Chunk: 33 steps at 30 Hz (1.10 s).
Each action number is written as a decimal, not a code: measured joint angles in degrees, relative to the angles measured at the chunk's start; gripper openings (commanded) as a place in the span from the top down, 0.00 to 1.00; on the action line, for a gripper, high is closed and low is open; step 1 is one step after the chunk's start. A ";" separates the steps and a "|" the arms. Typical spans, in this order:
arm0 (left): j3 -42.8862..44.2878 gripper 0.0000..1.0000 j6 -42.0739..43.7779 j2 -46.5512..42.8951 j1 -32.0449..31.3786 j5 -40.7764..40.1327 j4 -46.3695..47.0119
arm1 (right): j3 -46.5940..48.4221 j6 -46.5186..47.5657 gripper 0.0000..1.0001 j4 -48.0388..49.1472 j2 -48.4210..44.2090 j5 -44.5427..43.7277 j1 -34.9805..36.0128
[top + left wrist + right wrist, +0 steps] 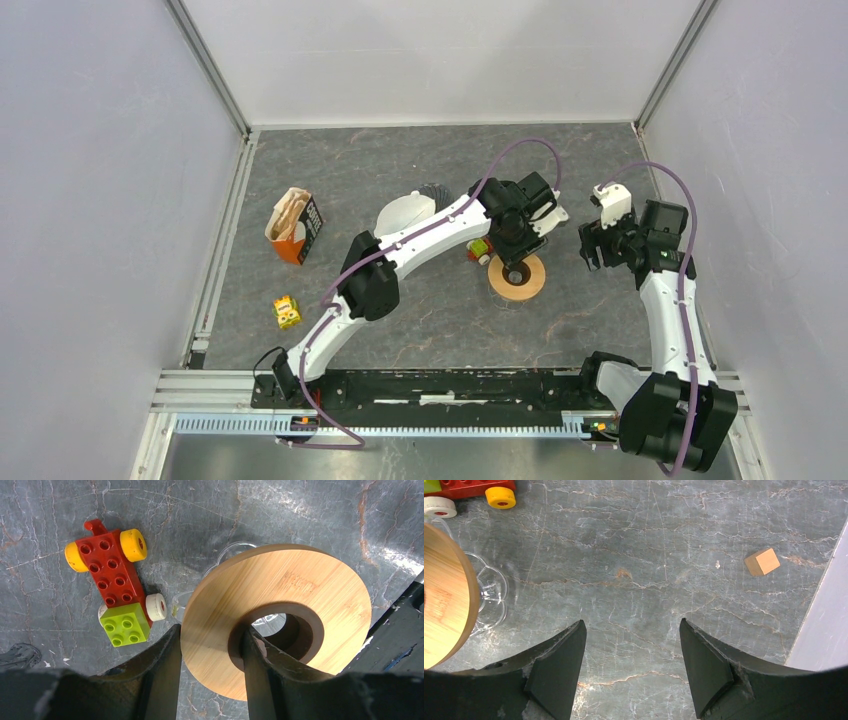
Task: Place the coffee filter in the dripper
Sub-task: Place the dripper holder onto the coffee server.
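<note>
So the left end effector (211,632) is pinching the glass dripper with round bamboo collar (300,610), one finger through the hole. The right end effector (631,630) is wide and empty, just beside it. What looks like the white paper filter (403,213) lies behind the left forearm. Collar's engraving is unreadable.

The left arm (400,250) is stretched forward and rightward; the left gripper (211,632) is pointed down and clamped on the dripper (300,580), 1 finger outside its wooden ring and 1 inside the hole. The right arm (668,310) is stretched forward, and the right gripper (631,630) is held wide open, empty.
</note>
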<state>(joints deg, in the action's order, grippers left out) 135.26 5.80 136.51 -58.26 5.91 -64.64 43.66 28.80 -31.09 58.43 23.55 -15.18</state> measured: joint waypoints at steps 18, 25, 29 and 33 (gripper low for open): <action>0.04 0.48 0.00 0.00 0.00 -1.33 -1.27 | 0.00 0.04 0.25 -0.61 0.00 1.07 -0.11; 0.92 0.37 0.02 0.00 0.00 -1.27 -1.70 | 0.00 0.20 0.25 -0.87 0.00 1.25 -0.26; 3.58 0.34 0.02 0.02 0.00 -1.25 -2.58 | 0.00 0.24 0.25 -0.90 0.00 1.25 -0.31; 6.08 0.33 0.02 0.07 0.00 -1.25 -3.30 | 0.00 0.35 0.24 -0.92 0.00 1.25 -0.33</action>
<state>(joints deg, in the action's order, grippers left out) 141.34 5.82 136.57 -58.26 4.67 -67.94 43.66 29.15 -32.01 58.43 24.80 -15.51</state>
